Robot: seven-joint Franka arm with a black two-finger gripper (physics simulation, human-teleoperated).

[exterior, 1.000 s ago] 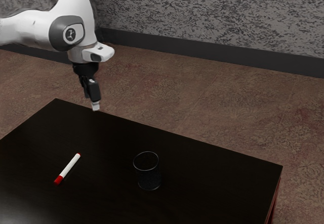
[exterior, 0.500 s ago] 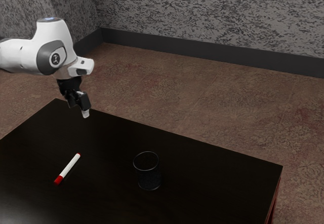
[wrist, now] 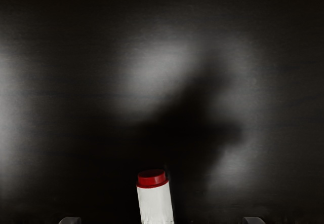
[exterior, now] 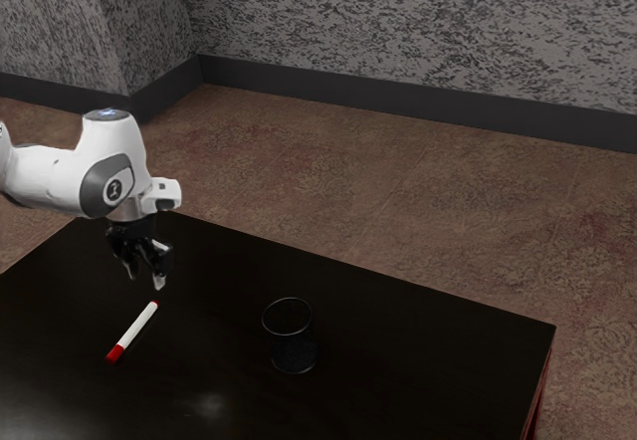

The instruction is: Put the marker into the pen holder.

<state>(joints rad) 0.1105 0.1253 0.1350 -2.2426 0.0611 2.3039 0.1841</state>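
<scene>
On the glossy black table, at the exterior view's lower left, the white, red-ended marker could roll if the open black pincer above descends off-centre. Near lower centre, a crooked grip might tip the dark cylindrical pen holder.

Compared with the earlier exterior views, the gripper has descended and now hangs closer to the marker, above the surface. The arm has come down with it. The fingers, overlapping at first, now show apart, the hand having turned. A faint pale glint has appeared on the surface.
</scene>
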